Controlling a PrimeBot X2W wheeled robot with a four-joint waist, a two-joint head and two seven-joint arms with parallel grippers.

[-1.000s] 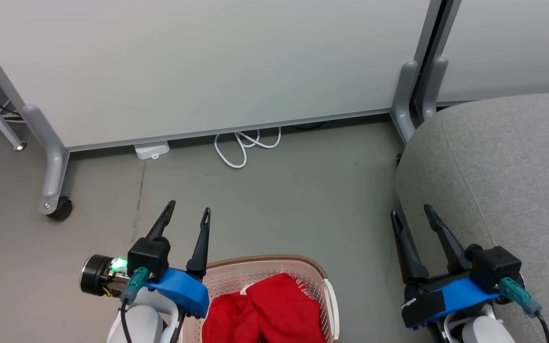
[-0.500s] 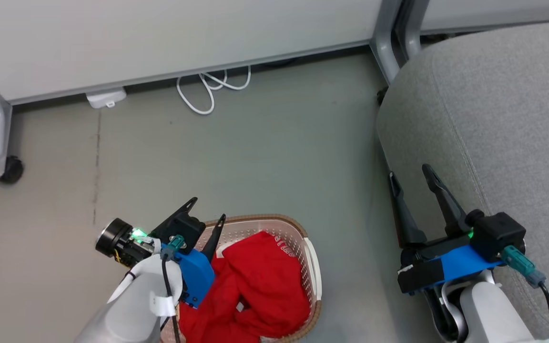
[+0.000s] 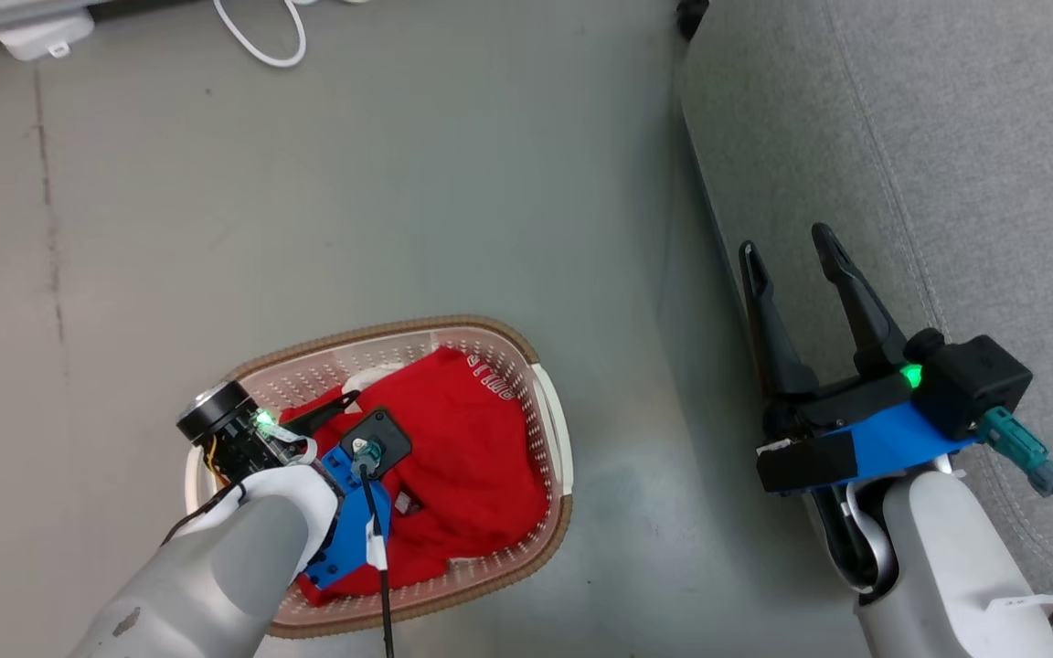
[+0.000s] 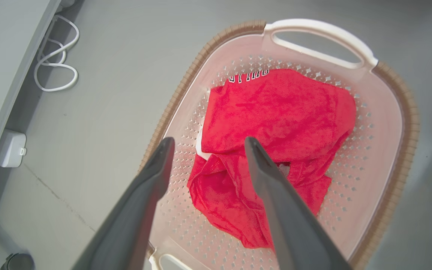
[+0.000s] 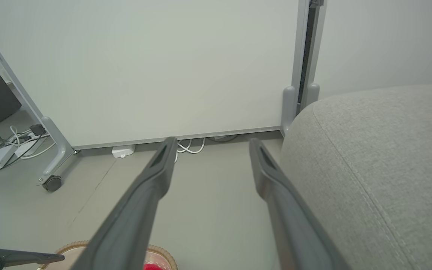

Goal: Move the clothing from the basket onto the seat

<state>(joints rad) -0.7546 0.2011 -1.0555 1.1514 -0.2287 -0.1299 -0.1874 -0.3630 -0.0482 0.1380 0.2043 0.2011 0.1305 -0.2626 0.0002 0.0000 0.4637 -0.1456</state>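
The cream basket [image 3: 398,326] with a brown rim stands on the grey floor, with red clothing [image 3: 476,439] heaped inside, white lettering showing at its far edge. My left gripper [image 3: 348,411] hangs over the basket's left part, pointing down. In the left wrist view its open gripper [image 4: 208,140] has its fingers apart above the clothing [image 4: 276,123], holding nothing. My right gripper [image 3: 784,239] is open and empty at the left edge of the grey seat [image 3: 947,183]. The right wrist view shows that gripper [image 5: 212,140] over bare floor left of the seat [image 5: 381,150].
A white cable loop [image 3: 261,46] and a small white box [image 3: 42,32] lie on the floor at the far side. A pale partition panel [image 5: 163,67] stands behind, with a caster foot [image 5: 53,183] and loose cables at the left.
The head camera has tilted down, bringing the basket fully into view. My left arm has swung over the basket and turned its fingers down toward the clothing. The right gripper stays open by the seat.
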